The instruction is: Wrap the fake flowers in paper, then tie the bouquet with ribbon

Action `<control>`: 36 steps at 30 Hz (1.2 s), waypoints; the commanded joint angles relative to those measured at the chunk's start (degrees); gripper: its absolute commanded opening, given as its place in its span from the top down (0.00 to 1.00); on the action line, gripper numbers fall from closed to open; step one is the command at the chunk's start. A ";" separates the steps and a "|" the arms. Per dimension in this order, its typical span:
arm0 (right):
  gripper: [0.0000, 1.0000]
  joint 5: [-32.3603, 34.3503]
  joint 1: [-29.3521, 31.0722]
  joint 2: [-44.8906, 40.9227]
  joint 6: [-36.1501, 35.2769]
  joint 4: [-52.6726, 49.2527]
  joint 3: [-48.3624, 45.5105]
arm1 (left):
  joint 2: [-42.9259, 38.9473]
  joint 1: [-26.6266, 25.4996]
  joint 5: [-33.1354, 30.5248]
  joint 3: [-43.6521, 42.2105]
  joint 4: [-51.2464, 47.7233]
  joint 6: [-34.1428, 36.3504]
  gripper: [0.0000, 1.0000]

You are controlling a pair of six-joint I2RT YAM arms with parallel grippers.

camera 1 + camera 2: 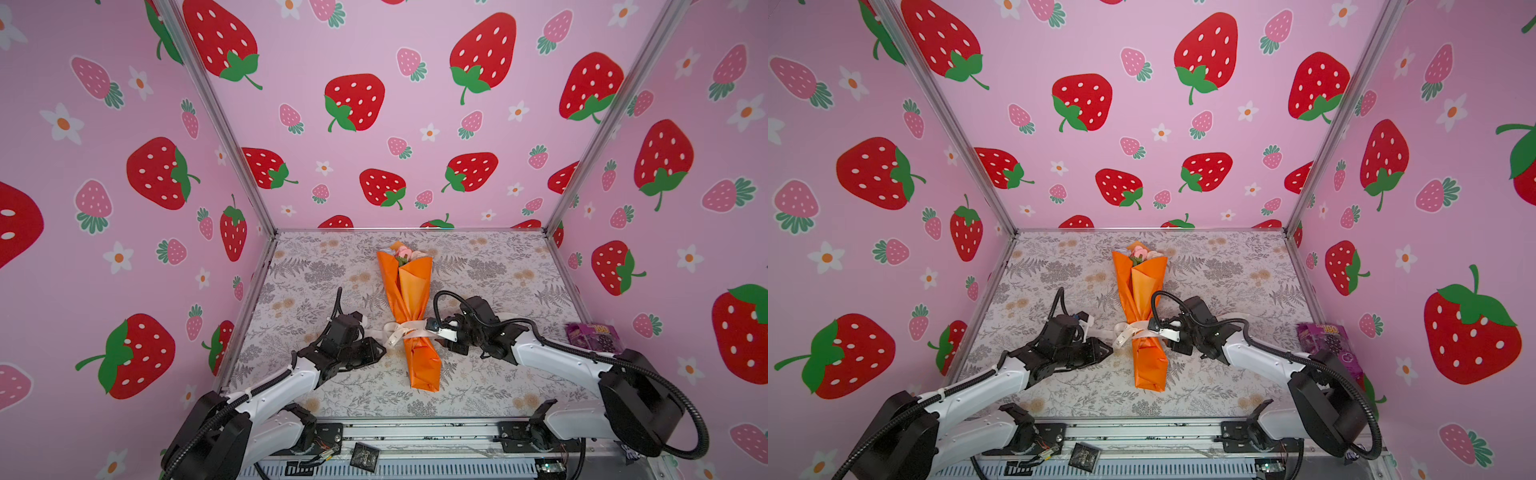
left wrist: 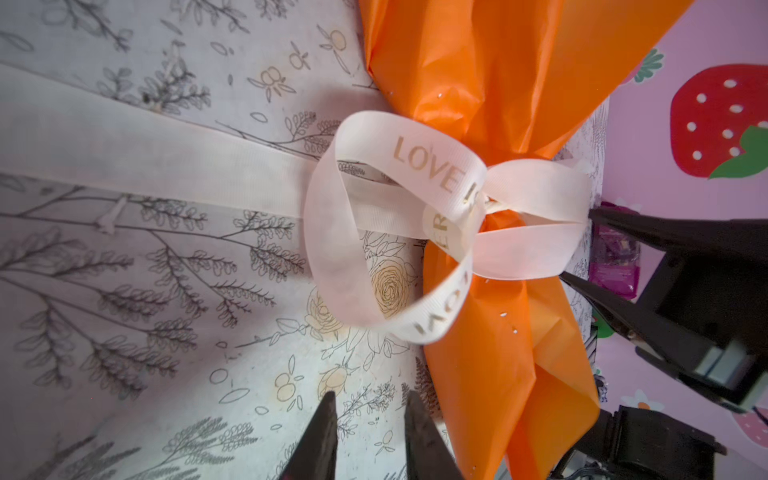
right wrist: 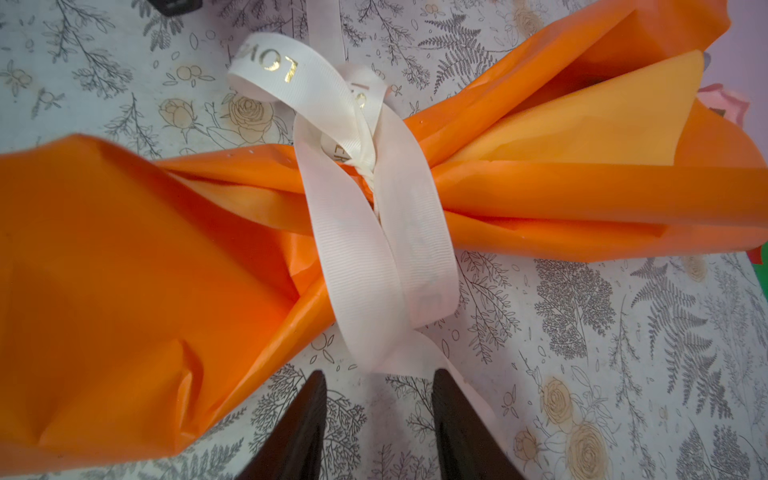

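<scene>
Left gripper (image 2: 370, 399) parted, empty | right gripper (image 3: 379, 374) parted at ribbon (image 3: 353, 249) loop end, gripping nothing | bouquet (image 1: 409, 291) flat mid table (image 1: 498, 374), tied at its waist | risk: ribbon looks loosely tied; a jaw snagging its loop on retreat could undo it

The two were twins. The left arm (image 1: 286, 376) and the right arm (image 1: 557, 353) wore glossy white shells between chunky matte-black joints and housings. A ribbed black cable (image 1: 446, 293) arched off each wrist. Each arm ended in a pair of black fingers (image 3: 301, 432), wedge-shaped, narrowing to blunt tips.
</scene>
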 commanded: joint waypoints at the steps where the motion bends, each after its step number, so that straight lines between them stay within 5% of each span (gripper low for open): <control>1: 0.55 -5.33 -2.27 -2.44 7.42 3.55 0.68 | -3.47 -0.18 -3.93 0.56 -4.66 1.24 0.65; 6: 0.59 -14.32 -4.60 0.11 12.46 5.74 2.67 | -4.23 -0.15 -5.00 4.34 -6.30 4.34 0.58; 9: 0.60 -12.09 -4.76 4.15 13.36 4.15 5.46 | -1.05 -0.15 -4.61 8.83 -8.38 7.63 0.57; 12: 0.61 -10.10 -4.83 7.32 10.26 2.11 8.01 | 2.06 -0.19 -3.77 11.95 -8.15 9.85 0.56; 23: 0.65 -19.22 -4.93 14.21 2.92 -3.02 12.01 | 12.75 0.86 3.24 22.39 -9.89 21.80 0.55; 26: 0.72 -19.48 -5.06 13.98 2.26 -3.91 12.35 | 14.78 1.51 5.01 23.75 -8.27 24.57 0.54; 30: 0.98 -19.09 -5.19 12.38 2.43 -3.02 12.40 | 17.67 2.49 7.95 25.28 -5.82 26.95 0.53; 36: 1.00 -17.90 -5.36 8.43 0.04 -2.61 12.46 | 22.29 3.17 15.20 29.69 -5.56 34.57 0.50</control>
